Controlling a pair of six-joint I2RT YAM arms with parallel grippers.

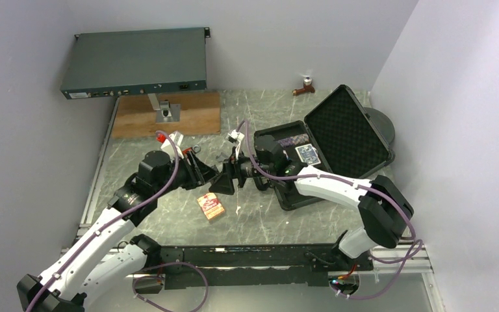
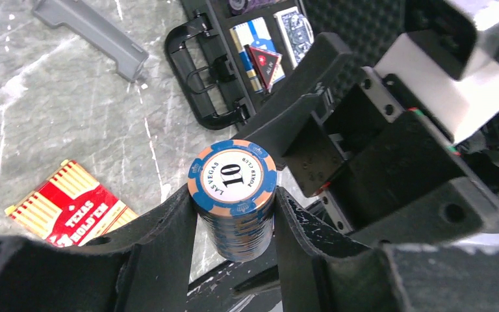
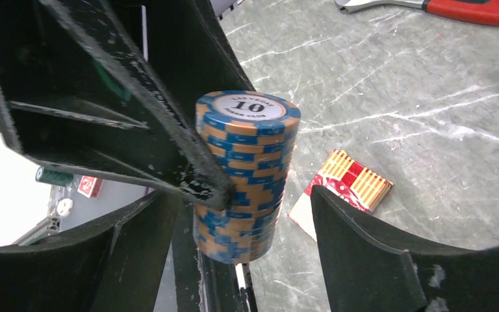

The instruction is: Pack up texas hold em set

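Above a scratched grey table (image 1: 260, 221) between pale walls (image 1: 448, 97), the left gripper (image 2: 235, 218) clamps a blue-orange chip stack (image 2: 232, 177); the right gripper (image 3: 243, 198) stands open around it, beside the open black case (image 1: 347, 130).

The top chip of the chip stack (image 2: 233, 175) read "LAS VEGAS POKER CLUB" around a large black "10" on its white centre. The red-orange card box (image 2: 71, 207) on the worktop (image 2: 71, 97) bore "TEXAS HOLD'EM" in white letters.
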